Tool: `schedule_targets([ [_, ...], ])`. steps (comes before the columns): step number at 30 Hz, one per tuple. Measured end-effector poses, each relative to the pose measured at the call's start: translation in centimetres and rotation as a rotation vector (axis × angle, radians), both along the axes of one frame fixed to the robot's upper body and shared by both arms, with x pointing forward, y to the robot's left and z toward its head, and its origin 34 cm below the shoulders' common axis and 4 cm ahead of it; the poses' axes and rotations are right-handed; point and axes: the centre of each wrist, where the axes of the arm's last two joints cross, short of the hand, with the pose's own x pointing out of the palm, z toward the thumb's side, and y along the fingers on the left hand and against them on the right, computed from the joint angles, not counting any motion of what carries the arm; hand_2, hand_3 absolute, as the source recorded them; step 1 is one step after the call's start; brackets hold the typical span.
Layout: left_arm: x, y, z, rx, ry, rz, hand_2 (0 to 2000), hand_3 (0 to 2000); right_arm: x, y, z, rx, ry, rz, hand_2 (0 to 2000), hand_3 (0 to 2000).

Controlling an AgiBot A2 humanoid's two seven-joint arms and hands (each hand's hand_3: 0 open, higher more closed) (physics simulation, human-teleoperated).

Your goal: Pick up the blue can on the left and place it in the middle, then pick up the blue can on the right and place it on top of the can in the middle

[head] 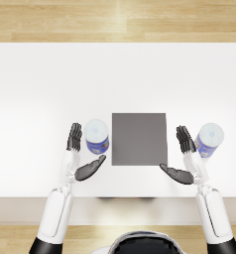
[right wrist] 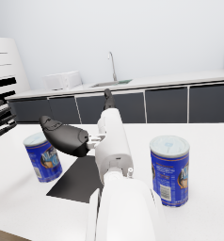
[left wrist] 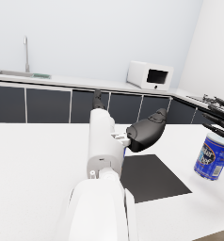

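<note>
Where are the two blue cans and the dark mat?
left can [head: 96,136], head view, on its pale lid
right can [head: 209,138], head view, on its pale lid
mat [head: 139,139], head view, on its middle

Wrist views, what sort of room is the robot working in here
Most likely a kitchen: a sink with a tall faucet sits in a long counter over dark cabinets, and a white microwave stands on it.

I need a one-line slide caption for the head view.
Both open hands, left hand and right hand, flank a dark mat; blue cans stand on either side.
</note>
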Motion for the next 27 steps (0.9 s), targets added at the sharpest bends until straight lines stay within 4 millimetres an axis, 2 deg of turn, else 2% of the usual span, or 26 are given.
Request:
schedule_targets([
  [20, 0.0, 0.0, 0.0, 0.000, 0.000, 0.000, 0, 0, 0.0, 0.0, 0.0, 0.000, 0.000, 0.000, 0, 0],
  [24, 0.5, -0.5, -0.7, -0.012, -0.059, -0.060, 0, 0, 0.2, 0.2, -0.4, 0.057, -0.035, -0.080, 0, 0],
  [27, 1.5, -0.4, -1.0, 0.093, -0.098, -0.018, 0, 0, 0.4, -0.7, -0.1, -0.038, -0.101, -0.177, 0, 0],
])
